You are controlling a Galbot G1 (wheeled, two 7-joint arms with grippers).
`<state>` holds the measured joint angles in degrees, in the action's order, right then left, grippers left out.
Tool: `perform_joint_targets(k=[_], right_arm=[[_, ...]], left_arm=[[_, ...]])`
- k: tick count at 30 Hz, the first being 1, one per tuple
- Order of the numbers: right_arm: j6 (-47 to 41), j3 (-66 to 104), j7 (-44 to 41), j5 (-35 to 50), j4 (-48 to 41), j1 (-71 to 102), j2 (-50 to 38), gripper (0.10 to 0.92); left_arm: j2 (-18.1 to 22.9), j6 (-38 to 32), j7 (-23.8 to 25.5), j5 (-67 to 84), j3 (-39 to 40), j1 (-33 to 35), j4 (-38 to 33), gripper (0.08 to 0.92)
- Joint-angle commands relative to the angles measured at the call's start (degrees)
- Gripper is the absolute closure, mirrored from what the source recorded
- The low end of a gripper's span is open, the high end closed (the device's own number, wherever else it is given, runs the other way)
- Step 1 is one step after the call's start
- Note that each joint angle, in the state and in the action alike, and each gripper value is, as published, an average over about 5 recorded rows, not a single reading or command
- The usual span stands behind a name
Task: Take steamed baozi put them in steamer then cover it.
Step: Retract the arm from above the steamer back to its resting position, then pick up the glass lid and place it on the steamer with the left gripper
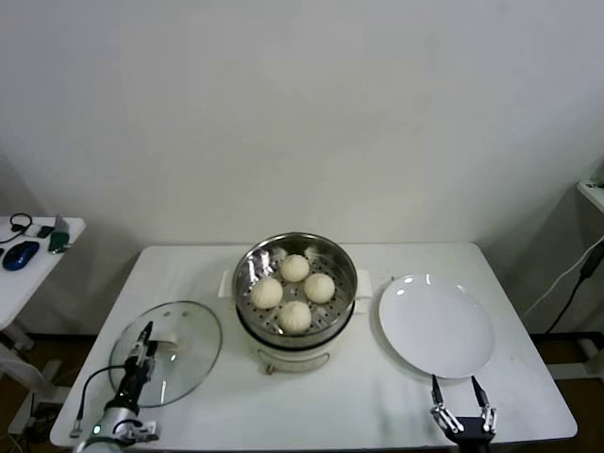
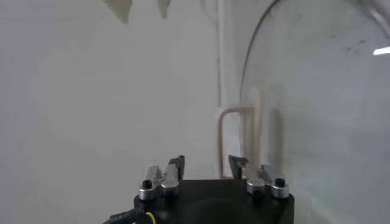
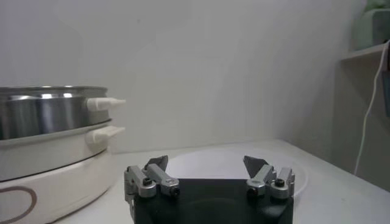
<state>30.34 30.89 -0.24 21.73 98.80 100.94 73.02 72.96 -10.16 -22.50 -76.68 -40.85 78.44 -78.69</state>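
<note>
The steamer [image 1: 247, 283] stands mid-table and holds the four baozi [image 1: 294, 268] [image 1: 267, 293] [image 1: 319, 287] [image 1: 294, 316] on its perforated tray. The glass cover [image 1: 193, 363] lies flat on the table to the steamer's left, its cream handle [image 1: 173, 343] up. My left gripper [image 1: 146, 332] is open over the cover's left part, close to the handle. In the left wrist view the handle [image 2: 234, 140] stands just ahead of the open gripper [image 2: 207, 162], with the glass cover [image 2: 317, 91] beside it. My right gripper [image 1: 455, 382] is open and empty near the front edge.
An empty white plate [image 1: 436, 326] lies right of the steamer, just beyond the right gripper; it shows in the right wrist view [image 3: 231, 161] with the steamer [image 3: 49, 122] and the open gripper [image 3: 207, 163]. A side table [image 1: 28, 274] with small items stands at the far left.
</note>
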Motion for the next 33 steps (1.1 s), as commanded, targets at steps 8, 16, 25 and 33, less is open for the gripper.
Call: perform_joint_targets(k=[8, 16, 25, 33], right_arm=[[0.31, 0.00, 0.26, -0.96, 0.20, 0.12, 0.67, 0.203], [0.49, 0.04, 0.34, -1.27, 0.23, 0.26, 0.84, 0.203], [-1.10, 0.24, 2.27, -3.62, 0.32, -0.03, 0.99, 0.203], [-4.64, 0.57, 2.57, -5.05, 2.04, 0.56, -0.48, 0.203]], left_arm=[[0.48, 0.45, -1.56, -1.32, 0.17, -1.60, 2.88, 0.726], [0.92, 0.60, -1.65, -0.39, 0.63, -1.55, 0.82, 0.859], [-3.07, 7.32, 4.72, 11.33, 0.59, 3.80, -16.12, 0.859], [-9.77, 19.60, 14.24, 23.15, -0.74, 6.85, -33.68, 0.859]])
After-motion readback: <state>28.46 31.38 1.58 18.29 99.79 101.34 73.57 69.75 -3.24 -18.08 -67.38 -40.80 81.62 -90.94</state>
